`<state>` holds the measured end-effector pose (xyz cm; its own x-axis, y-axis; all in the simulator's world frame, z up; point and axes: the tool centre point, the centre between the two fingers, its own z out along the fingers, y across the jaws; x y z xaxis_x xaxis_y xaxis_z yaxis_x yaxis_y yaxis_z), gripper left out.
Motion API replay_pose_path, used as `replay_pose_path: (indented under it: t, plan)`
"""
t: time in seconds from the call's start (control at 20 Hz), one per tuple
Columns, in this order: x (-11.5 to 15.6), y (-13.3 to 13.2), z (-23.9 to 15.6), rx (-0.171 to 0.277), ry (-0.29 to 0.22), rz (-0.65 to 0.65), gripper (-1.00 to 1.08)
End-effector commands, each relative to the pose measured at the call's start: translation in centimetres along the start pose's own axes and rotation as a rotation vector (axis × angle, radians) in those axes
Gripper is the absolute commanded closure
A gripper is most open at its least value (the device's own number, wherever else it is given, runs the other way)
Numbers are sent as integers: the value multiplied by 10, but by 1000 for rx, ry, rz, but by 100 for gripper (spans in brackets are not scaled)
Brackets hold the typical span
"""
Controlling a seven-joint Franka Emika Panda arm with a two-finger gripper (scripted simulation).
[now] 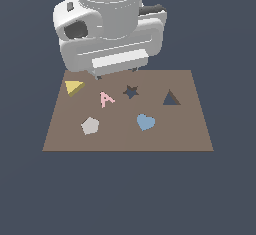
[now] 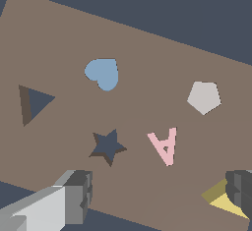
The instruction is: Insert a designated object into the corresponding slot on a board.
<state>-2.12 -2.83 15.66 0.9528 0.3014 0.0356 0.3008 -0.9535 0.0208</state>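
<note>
Risk at this moment, as I judged it, centred on the yellow triangle (image 1: 73,87). One finger (image 2: 240,188) stood at the block's edge while the other finger (image 2: 74,195) stood well apart across the board, so the gripper (image 1: 116,74) was not centred over the piece. Had I descended from there, a fingertip could have landed on the block or nudged it off the board's edge. A later misfit was also possible, because the block's corners would have to match the slot's orientation.

The yellow triangle was a small, flat wedge with a darker olive side face, lying on the board (image 1: 125,139) near its corner, at about 10 o'clock from the board's centre in the exterior view. It was not lifted. The jaws stood spread wide and held nothing.

The triangular slot (image 1: 171,98) lay at about 2 o'clock, well apart from the block, with the star-shaped hole (image 1: 131,91) and the pink letter A (image 1: 106,99) between them. The grey pentagon (image 1: 90,125) and blue heart (image 1: 145,122) sat farther from me.
</note>
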Motion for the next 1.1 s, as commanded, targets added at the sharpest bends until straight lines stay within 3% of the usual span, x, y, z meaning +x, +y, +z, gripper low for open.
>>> replay_pose_path:
  t: [0.0, 1.05]
  plan:
    - [-8, 4, 5, 2, -1, -62, -92]
    - [-72, 66, 59, 23, -9, -679, -92]
